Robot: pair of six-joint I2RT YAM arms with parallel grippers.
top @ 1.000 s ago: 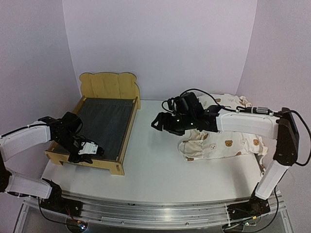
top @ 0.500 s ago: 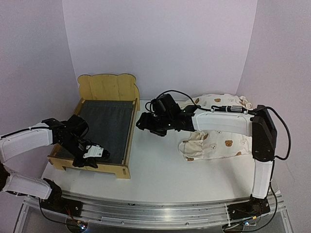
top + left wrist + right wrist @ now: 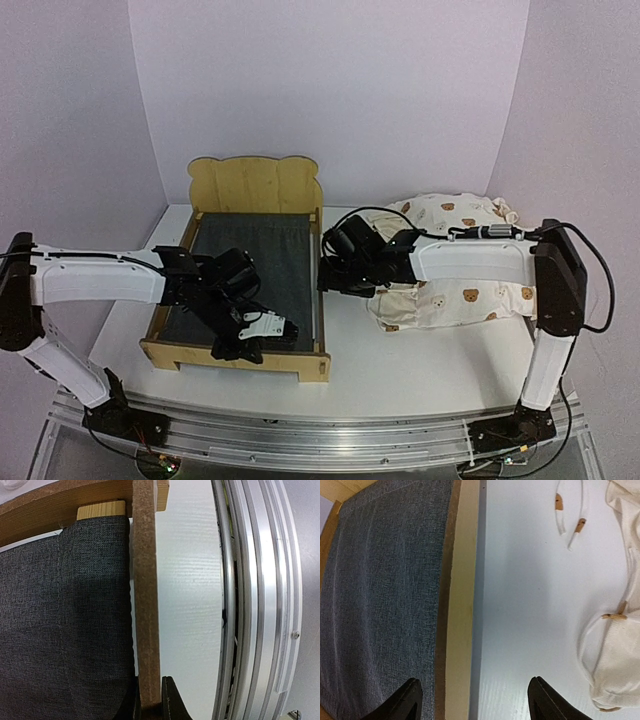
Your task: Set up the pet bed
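Note:
The pet bed (image 3: pixel 258 190), light plywood with a bear-ear headboard and dark grey fabric base (image 3: pixel 255 265), stands left of the table's middle. My left gripper (image 3: pixel 262 338) is shut on its front footboard; in the left wrist view the fingers (image 3: pixel 170 705) pinch the wooden board (image 3: pixel 146 600). My right gripper (image 3: pixel 327 275) is open, above the bed's right side rail (image 3: pixel 460 605), with its fingertips (image 3: pixel 545 700) on either side of the rail, not touching it. The cream bear-print cushion (image 3: pixel 470 295) lies at the right.
The far part of the cushion lies bunched up at the back right. Cushion tie strings (image 3: pixel 570 525) lie on the white table beside the rail. The metal rail (image 3: pixel 255 605) runs along the table's front edge, close to the footboard.
The bed has slid to the right and turned square to the table, pulled by my left gripper. My right gripper has moved down to the bed's right rail.

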